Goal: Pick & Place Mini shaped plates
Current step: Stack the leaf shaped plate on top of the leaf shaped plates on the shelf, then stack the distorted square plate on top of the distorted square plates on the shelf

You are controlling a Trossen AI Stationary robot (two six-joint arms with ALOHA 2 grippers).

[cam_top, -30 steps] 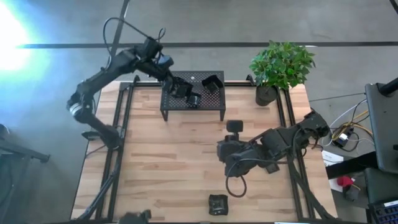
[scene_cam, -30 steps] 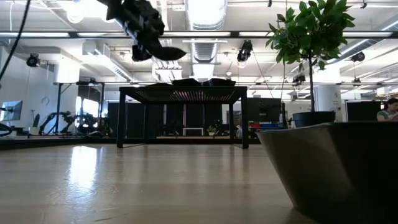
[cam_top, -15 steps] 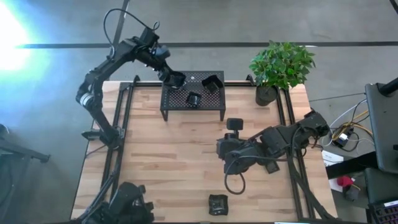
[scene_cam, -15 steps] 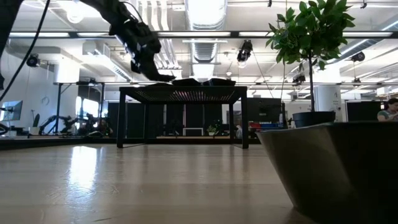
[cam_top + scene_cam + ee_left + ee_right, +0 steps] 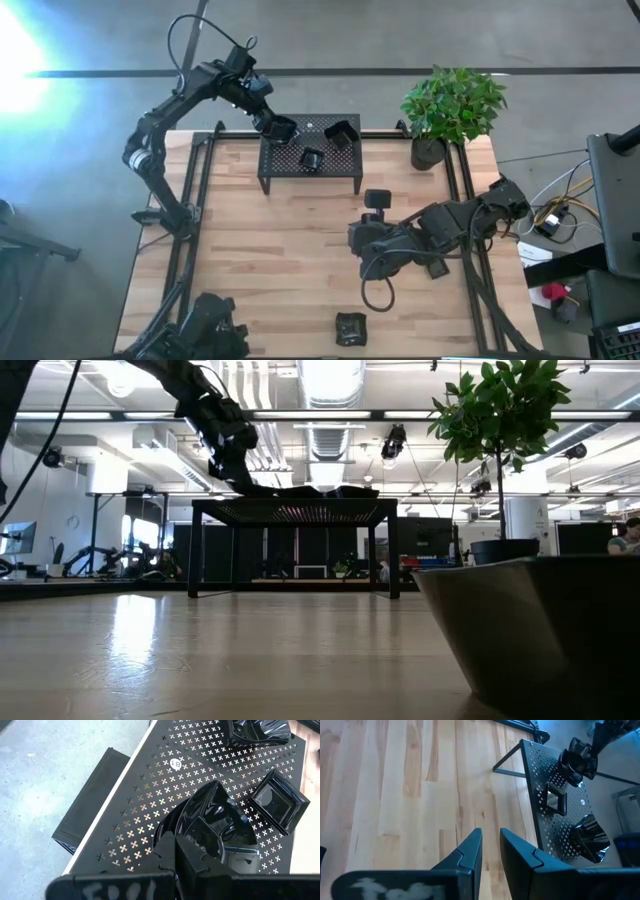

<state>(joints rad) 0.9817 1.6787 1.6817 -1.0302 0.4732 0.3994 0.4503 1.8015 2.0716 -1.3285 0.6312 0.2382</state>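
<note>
Wooden bench (image 5: pixel 280 260) carries a black perforated rack (image 5: pixel 335 165) at its far edge, beside a potted plant (image 5: pixel 450 105). Left tool (image 5: pixel 268 122) sits over the rack's far-left corner, clamped on the rim of a glossy rounded plate (image 5: pixel 220 822) that rests on or just above the mesh; contact is hard to judge. Right tool (image 5: pixel 490 847) hovers mid-bench, fingers a narrow gap apart, holding nothing.

On the rack: a square plate (image 5: pixel 277 800) and a leaf-like plate (image 5: pixel 257 731). One small plate (image 5: pixel 350 327) remains at the bench's near edge. Task partly done.
</note>
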